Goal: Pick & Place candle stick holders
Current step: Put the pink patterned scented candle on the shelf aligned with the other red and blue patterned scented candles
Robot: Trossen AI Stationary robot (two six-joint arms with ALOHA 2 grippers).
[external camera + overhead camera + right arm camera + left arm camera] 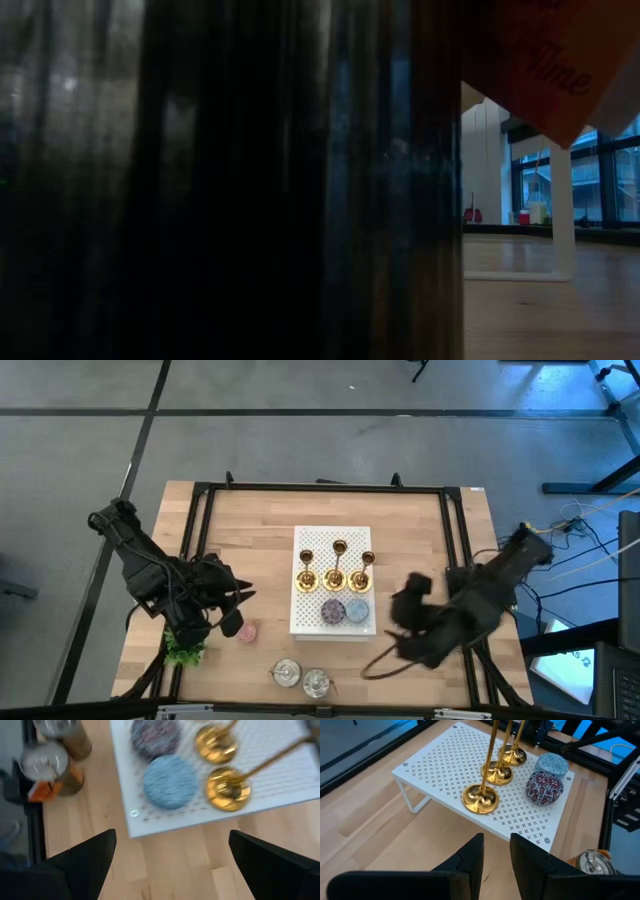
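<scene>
Desk (250,530): light wood top, black frame round it.

White perforated rack (315,545), raised on wire legs, sits mid-desk.

Candle stick holders, 3 counted, upright in a row across the rack's middle: left (307,578), centre (335,578), right (361,581). Each shiny gold, thin stem, round flared base, small cup on top. Bases near each other; contact cannot be told.

Discs on the rack's near edge, 2 counted: purple patterned (332,611), blue (357,610), side by side, just in front of the holders.

Pink disc (247,632), 1, on bare desk left of the rack, beside the left gripper.

Silvery round pots, 2 counted: (285,674) and (316,682), at the desk's near edge.

Green item (182,651) near the near-left corner; type unclear.

Left gripper (496,851): left of the rack, fingers only a narrow gap apart, nothing between them, pointed at the rack.

Right gripper (172,851): off the rack's near-right corner, fingers spread wide, holding nothing, above bare desk.

Low view blocked by something dark.
</scene>
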